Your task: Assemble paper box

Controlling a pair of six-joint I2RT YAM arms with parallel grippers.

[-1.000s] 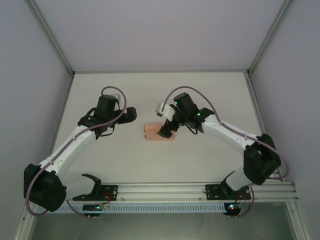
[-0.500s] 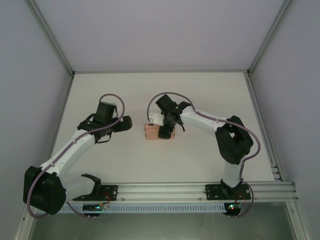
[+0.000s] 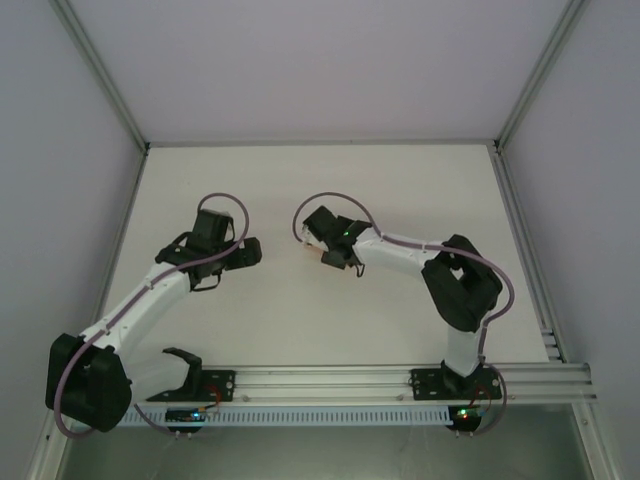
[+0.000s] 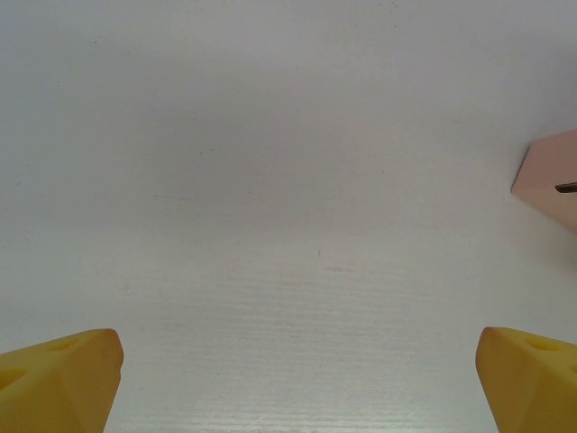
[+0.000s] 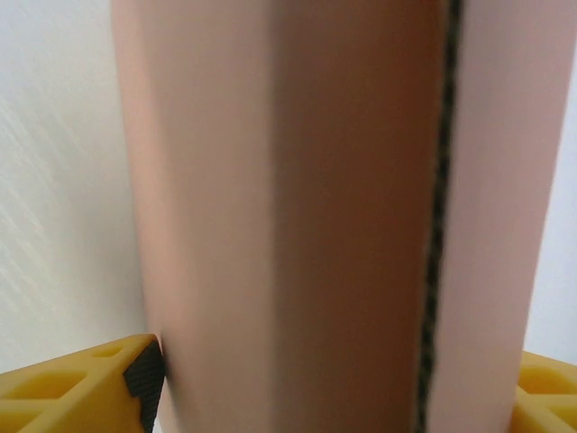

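Where the top view looks down, the left gripper (image 3: 252, 250) sits centre-left and the right gripper (image 3: 330, 256) mid-frame, over a sliver of paper box (image 3: 323, 259). In the left wrist view, its fingers (image 4: 63, 379) stand wide apart, with the box at the right edge. In the right wrist view, the box fills the centre, clamped between yellow fingers (image 5: 81, 383).

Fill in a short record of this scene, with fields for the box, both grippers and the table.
right gripper: jaws either side of the paper box; firm grip unclear
paper box: salmon-pink card, dark seam along one side
left gripper: open, empty, above the table
table: white, bare under the left gripper
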